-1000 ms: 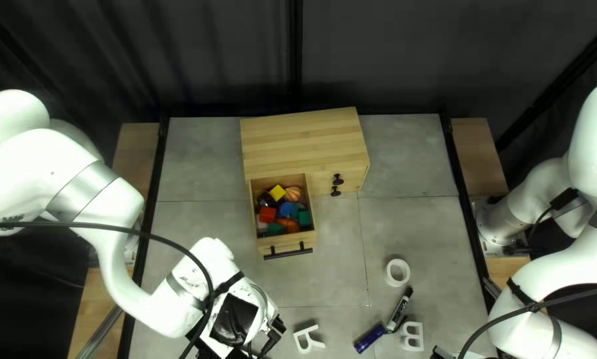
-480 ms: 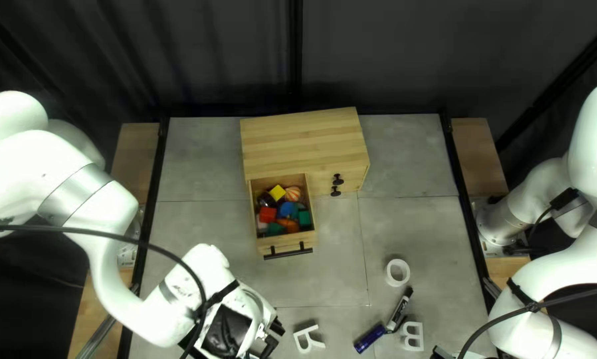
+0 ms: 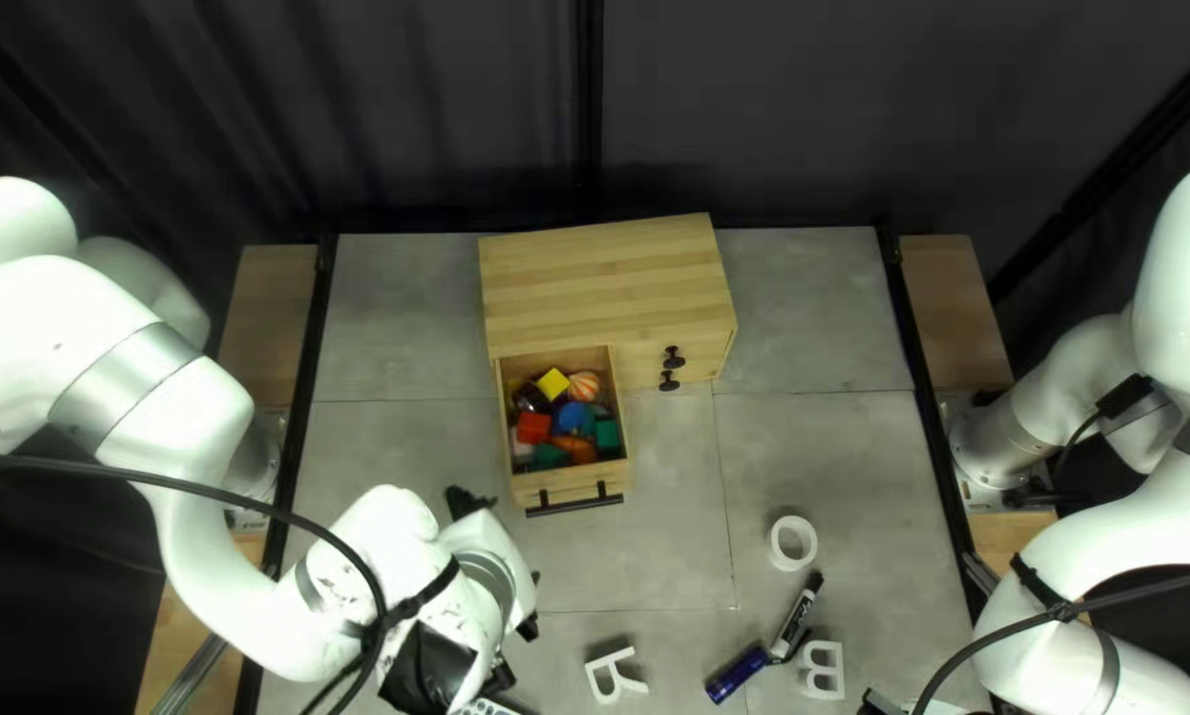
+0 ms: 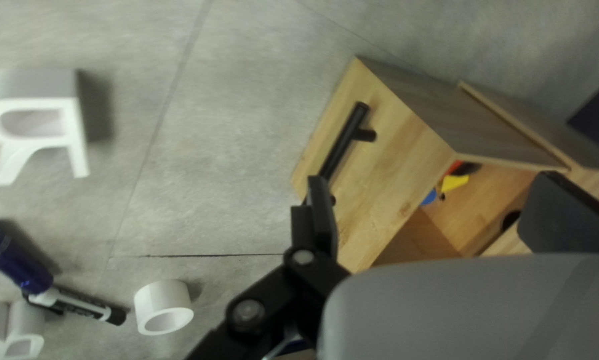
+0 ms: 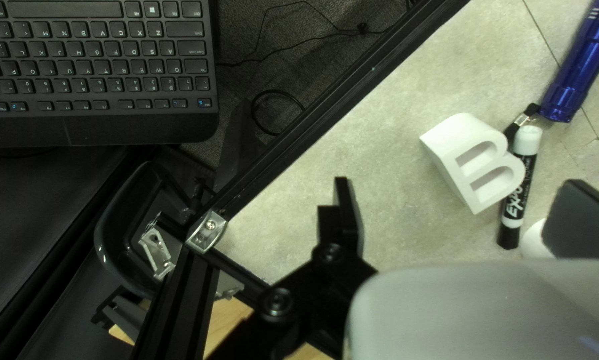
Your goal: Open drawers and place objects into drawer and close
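At the bottom edge of the top left view, right of centre, I see just part of my right gripper [image 3: 878, 703]; its wrist view shows the jaws parted, nothing between them. Also in that wrist view, a black keyboard [image 5: 99, 67] sits past the dark table-edge frame.

Along the bottom of the top left view I've got the white letter R [image 3: 615, 675] near centre, then the blue flashlight [image 3: 737, 674], the white letter B [image 3: 821, 671] and, slanting up between those two, the black-and-white marker [image 3: 795, 622]. A white ring [image 3: 792, 543] lies above the marker.

My left gripper [image 3: 513, 566] is left of centre in the lower half, jaws spread and holding nothing. In its wrist view, one finger partly covers the black handle [image 3: 575, 505] of the drawer [image 3: 571, 487].

That drawer stands pulled out at the middle, filled with coloured blocks and a striped orange ball [image 3: 584, 385]. Behind it is the wooden cabinet [image 3: 608, 285], two dark knobs on its front, and the dark curtain [image 3: 423, 106] fills the top.
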{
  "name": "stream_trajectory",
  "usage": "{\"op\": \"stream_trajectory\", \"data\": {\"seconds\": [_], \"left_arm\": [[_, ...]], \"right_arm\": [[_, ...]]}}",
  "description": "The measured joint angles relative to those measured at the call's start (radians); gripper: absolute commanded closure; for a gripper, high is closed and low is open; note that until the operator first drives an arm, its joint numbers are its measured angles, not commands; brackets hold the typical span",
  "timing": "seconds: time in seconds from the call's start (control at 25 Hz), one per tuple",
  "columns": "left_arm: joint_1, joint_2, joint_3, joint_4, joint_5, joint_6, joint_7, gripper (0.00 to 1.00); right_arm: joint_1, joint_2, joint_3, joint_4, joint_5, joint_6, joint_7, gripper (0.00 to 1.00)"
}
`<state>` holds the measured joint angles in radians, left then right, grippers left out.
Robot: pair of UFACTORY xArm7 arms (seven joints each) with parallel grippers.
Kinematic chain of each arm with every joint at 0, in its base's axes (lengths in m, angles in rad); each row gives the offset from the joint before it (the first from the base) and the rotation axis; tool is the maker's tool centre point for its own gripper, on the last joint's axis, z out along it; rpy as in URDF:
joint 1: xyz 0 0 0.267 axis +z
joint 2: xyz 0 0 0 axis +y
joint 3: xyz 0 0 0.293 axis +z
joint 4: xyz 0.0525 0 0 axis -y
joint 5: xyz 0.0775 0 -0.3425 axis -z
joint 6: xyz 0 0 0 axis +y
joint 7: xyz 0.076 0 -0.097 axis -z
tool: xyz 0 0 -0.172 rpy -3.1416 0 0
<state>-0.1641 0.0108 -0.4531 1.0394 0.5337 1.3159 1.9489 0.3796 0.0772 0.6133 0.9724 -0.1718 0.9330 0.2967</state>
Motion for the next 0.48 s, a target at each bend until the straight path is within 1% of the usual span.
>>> {"op": "stream_trajectory", "data": {"seconds": [0.2,0.36,0.48], "left_arm": [[0.021,-0.013,0.021,-0.033,0.046,-0.067,0.068,0.0],[0.04,0.003,0.038,-0.021,0.058,-0.1,0.109,0.0],[0.041,0.005,0.04,-0.019,0.059,-0.102,0.112,0.0]], "right_arm": [[0.0,0.0,0.0,0.0,0.0,0.0,0.0,0.0],[0.0,0.0,0.0,0.0,0.0,0.0,0.0,0.0],[0.0,0.0,0.0,0.0,0.0,0.0,0.0,0.0]]}}
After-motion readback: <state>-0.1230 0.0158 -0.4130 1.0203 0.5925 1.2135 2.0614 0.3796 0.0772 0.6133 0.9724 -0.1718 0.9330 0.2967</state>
